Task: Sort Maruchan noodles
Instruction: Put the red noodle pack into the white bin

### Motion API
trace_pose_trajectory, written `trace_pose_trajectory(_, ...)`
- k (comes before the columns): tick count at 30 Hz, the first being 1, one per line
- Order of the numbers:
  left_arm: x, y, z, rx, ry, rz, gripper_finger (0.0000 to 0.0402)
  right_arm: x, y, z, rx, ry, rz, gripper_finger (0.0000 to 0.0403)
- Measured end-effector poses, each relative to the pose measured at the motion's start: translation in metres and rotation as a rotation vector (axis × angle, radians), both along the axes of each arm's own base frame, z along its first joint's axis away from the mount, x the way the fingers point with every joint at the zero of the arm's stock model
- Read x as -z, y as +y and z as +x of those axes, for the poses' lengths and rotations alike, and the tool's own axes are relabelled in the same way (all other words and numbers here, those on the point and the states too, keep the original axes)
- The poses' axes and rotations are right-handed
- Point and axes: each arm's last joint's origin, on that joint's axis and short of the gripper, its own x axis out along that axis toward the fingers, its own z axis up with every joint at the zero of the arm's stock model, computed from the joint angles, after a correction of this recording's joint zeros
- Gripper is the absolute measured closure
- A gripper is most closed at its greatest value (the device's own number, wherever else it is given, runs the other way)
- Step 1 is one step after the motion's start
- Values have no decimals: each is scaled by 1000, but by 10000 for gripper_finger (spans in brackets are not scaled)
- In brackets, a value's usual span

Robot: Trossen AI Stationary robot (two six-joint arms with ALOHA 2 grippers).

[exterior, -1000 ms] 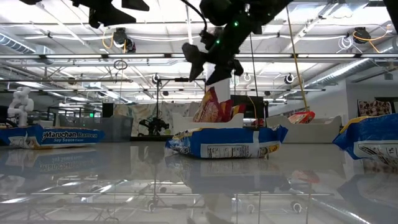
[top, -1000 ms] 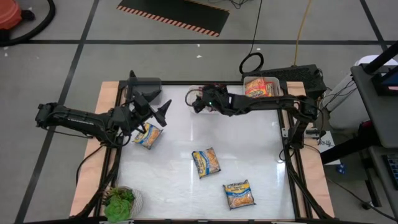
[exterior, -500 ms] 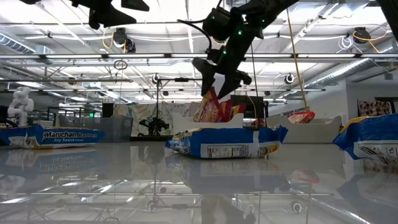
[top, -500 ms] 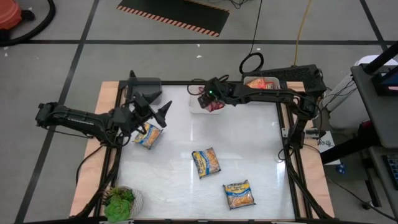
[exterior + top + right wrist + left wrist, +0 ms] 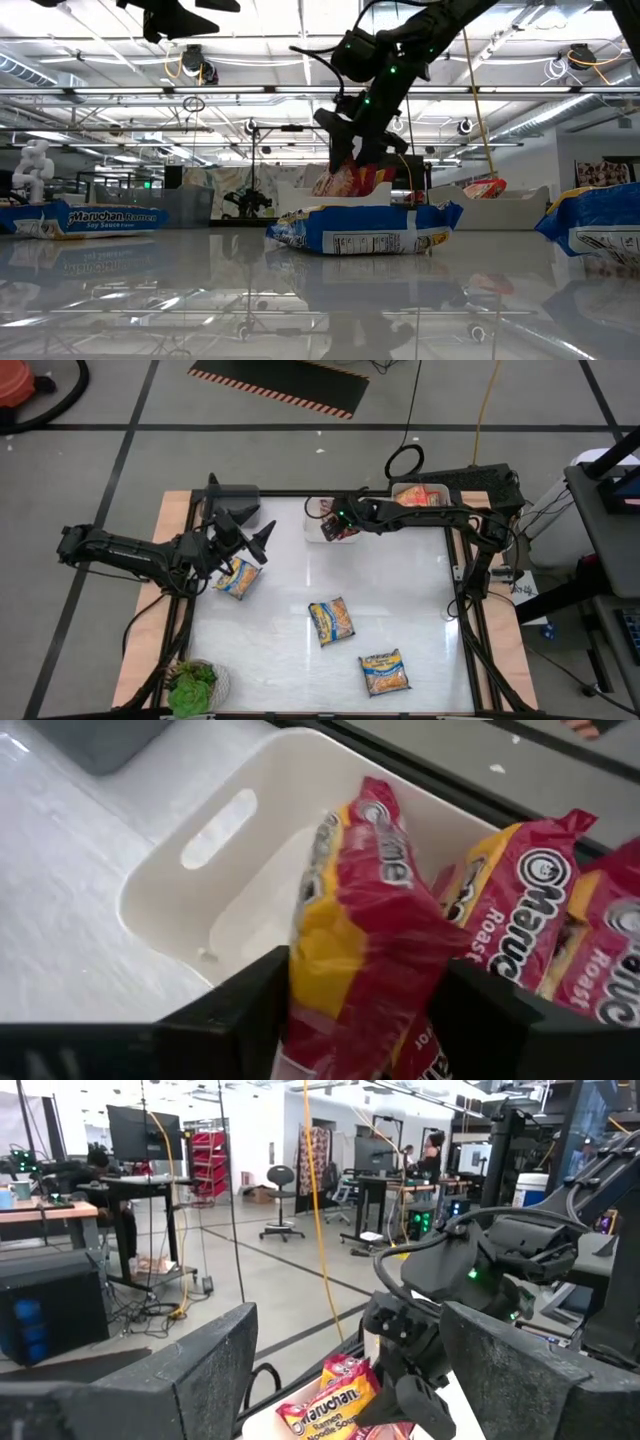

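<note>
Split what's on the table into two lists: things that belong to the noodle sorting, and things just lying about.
Part of the job:
- red packet held by the right end effector over the white bin
- red packets in the bin
- three blue-and-yellow packets on the table
- second bin with a packet

Lying about:
- green plant
- grey object

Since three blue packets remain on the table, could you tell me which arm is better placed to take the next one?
Left. The left pincer hovers open beside a blue packet, while the right pincer is shut on a red packet at the white bin.
</note>
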Motion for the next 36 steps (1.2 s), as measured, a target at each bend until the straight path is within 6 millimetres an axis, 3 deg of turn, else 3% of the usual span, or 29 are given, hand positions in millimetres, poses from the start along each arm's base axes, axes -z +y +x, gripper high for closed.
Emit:
trace_pose_trajectory(9,0,0,0,0,-1,0,85,-8,2,10,-56,-86,-77,320)
trace_pose_trajectory(13,0,0,0,0,0,0,85,-8,3,11,-67,-81,-88,352)
trace_pose_trajectory(18,0,0,0,0,2,0,85,-10,7,13,-68,-80,-125,358)
trace_pose_trajectory(23,1,0,0,0,6,1,85,-27,20,18,-75,-150,-227,359)
trace_pose_trajectory(31,1,-1,0,7,13,1,85,-39,68,23,75,-89,-481,359)
trace_pose_trajectory(36,0,-1,0,7,-4,-1,85,-26,91,35,202,-53,-643,359)
